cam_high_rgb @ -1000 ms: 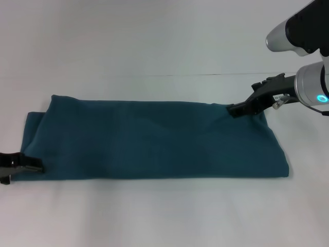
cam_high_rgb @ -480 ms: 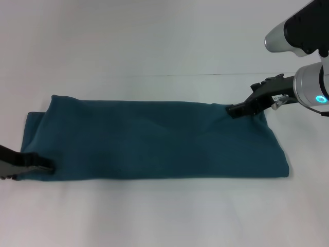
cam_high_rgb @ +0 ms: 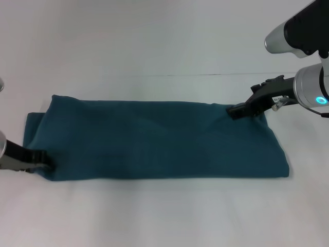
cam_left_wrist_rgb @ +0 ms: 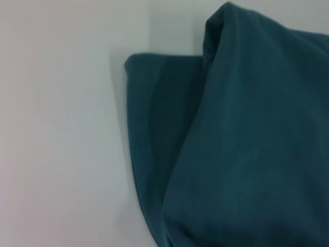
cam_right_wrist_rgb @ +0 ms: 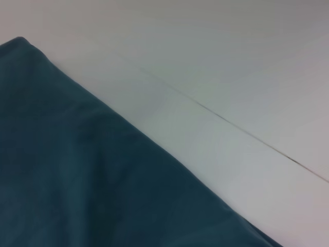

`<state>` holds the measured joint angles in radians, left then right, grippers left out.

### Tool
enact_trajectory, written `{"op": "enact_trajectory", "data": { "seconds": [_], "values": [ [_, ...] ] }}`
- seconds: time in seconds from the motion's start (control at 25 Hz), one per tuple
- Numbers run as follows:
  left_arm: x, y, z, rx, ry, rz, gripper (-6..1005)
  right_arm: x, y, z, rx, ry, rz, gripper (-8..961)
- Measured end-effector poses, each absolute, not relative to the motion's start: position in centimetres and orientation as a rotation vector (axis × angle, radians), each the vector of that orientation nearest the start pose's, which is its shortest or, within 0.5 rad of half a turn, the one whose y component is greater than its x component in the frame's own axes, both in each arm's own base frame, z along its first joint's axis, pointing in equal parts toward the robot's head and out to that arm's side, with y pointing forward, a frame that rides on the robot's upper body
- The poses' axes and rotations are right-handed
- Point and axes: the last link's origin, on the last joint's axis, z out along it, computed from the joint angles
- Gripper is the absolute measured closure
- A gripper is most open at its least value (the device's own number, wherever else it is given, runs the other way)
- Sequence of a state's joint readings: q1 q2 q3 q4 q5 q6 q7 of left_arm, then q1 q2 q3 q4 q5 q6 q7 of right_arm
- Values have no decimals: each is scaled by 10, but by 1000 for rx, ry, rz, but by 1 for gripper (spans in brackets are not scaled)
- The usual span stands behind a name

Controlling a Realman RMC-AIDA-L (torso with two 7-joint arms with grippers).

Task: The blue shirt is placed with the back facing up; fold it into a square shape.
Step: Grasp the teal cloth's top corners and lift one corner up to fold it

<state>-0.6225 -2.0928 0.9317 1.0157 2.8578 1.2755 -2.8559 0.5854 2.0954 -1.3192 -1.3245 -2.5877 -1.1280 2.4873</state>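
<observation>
- The blue shirt (cam_high_rgb: 154, 139) lies flat on the white desk (cam_high_rgb: 154, 46), folded into a long band running left to right.
- The left gripper (cam_high_rgb: 42, 157) touches its near left corner; whether it pinches cloth I cannot tell.
- The right gripper (cam_high_rgb: 237, 109) sits at the far right corner, seemingly clamped on the edge.

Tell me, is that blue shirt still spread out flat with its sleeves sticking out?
No. In the head view the blue shirt lies folded into a long band on the table, with no sleeves showing.
</observation>
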Motion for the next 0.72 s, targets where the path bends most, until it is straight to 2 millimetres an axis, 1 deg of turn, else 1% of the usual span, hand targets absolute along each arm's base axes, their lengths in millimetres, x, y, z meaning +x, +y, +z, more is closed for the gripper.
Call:
{"op": "enact_trajectory", "data": {
  "seconds": [0.16, 0.48, 0.72],
  "values": [
    [-288, 384, 39, -1878, -1591, 244, 582, 172, 408, 19, -2354, 720, -111, 31],
    [-281, 390, 33, -1917, -1525, 236, 772, 180, 406, 20, -2344, 750, -115, 33],
    [-279, 393, 29, -1974, -1448, 212, 896, 192, 399, 26, -2311, 844, -105, 35]
  ]
}}
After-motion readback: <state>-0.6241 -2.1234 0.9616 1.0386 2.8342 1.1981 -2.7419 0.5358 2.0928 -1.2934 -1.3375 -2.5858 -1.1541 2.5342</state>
